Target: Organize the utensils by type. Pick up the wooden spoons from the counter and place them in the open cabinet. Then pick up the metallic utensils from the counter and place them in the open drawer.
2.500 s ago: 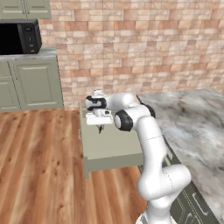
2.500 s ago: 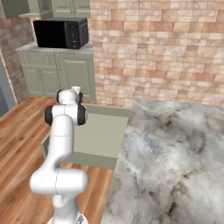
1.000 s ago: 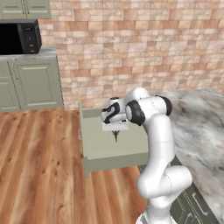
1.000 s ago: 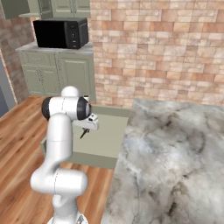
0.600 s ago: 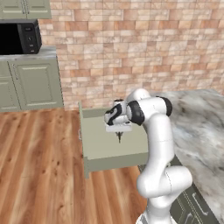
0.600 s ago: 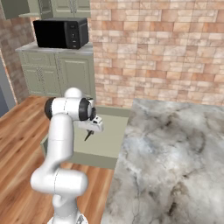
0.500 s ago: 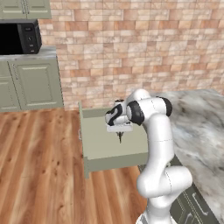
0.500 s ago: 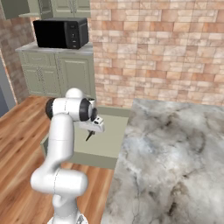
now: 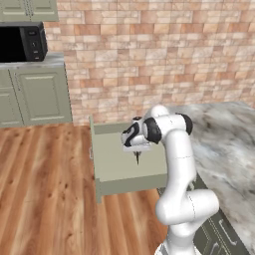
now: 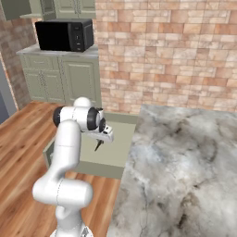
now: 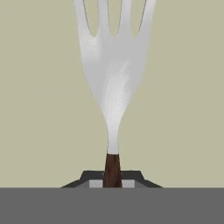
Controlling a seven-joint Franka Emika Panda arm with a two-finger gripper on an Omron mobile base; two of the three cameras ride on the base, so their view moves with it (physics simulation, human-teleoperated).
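- Left base view: the arm reaches over the open drawer (image 9: 127, 167), which juts from beneath the counter (image 9: 229, 139). The gripper (image 9: 137, 158) points down above the drawer's plain floor, a thin dark sliver hanging from it.
- Right base view: the gripper (image 10: 97, 146) hangs over the drawer (image 10: 111, 148), just beside the counter (image 10: 185, 166) edge; the held piece looks tilted, not plumb.
- Hand view: the jaws are pinched tight on the dark handle of a silvery fork (image 11: 114, 65), tines pointing toward the top of the view.
- Risk: the grip sits on the handle just below the neck, so the fork could swing or slip. Released from this height, it might bounce, or land near the drawer wall rather than flat inside.
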